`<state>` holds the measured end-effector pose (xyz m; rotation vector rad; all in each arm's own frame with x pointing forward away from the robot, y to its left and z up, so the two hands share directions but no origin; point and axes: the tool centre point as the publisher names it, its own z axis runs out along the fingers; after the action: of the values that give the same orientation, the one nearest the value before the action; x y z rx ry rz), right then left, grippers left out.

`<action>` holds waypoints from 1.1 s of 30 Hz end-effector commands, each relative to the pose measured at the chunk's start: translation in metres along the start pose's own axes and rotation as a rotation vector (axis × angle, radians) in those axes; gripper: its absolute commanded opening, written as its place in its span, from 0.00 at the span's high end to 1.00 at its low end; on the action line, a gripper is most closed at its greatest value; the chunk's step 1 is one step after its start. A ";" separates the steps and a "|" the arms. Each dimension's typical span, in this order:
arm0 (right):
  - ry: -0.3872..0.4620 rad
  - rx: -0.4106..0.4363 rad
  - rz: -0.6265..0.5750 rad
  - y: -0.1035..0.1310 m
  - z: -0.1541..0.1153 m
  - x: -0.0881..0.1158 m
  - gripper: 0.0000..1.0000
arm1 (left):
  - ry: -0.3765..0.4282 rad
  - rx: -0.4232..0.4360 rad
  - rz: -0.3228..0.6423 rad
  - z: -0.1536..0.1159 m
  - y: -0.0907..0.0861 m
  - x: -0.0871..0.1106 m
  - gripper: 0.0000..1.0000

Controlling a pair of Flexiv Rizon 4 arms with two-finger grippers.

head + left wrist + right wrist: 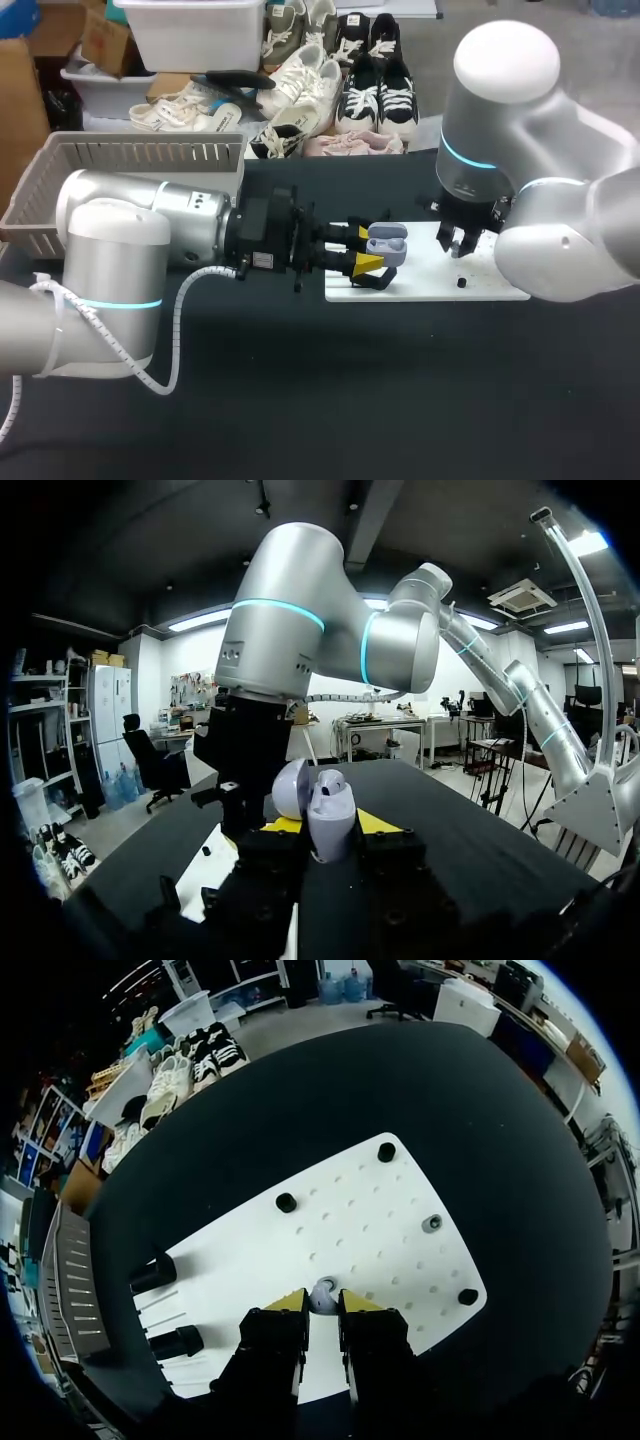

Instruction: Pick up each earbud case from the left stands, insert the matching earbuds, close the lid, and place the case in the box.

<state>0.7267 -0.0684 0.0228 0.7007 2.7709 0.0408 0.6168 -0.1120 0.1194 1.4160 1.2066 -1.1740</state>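
Grey-lilac case (388,244) sat clamped btwn the yellow tips of the left gripper (365,248), upright, with its lid (288,786) hinged open. It hung over the left end of the white board (430,275). In the left wrist view the black fingers hid its lower half, and whether a bud already sat inside couldn't be made out.

In the head view the right arm's fingertips showed below its wrist, and its bulk cut off the board's right end. The earbud (322,1294) was small but visible there. It showed also in the right wrist view, as a small grey lump pinched btwn the tips of the right gripper (323,1305), just above the board's holes. Its shape wasn't clear.

Two black cylinder shapes (152,1275) stood at the board end nearest the basket (130,160); what they were couldn't be told. Black pegs (286,1202) dotted the board, plus one greyish peg (432,1223), detail too fine to read. The left arm hid part of the basket's near wall.

Left arm lay low and roughly level across the table from the left, fingers pointing along the tabletop toward the board. Right arm entered from the right, elbow bent, wrist aimed straight down over the board's middle, near the case but apart from it.
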 end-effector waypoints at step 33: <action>-0.032 -0.068 0.038 -0.033 -0.082 0.004 1.00 | -0.001 -0.004 0.001 0.001 -0.001 0.000 1.00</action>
<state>0.7037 -0.0823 0.0823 0.7365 2.7284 0.1087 0.6167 -0.1120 0.1194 1.4160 1.2066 -1.1740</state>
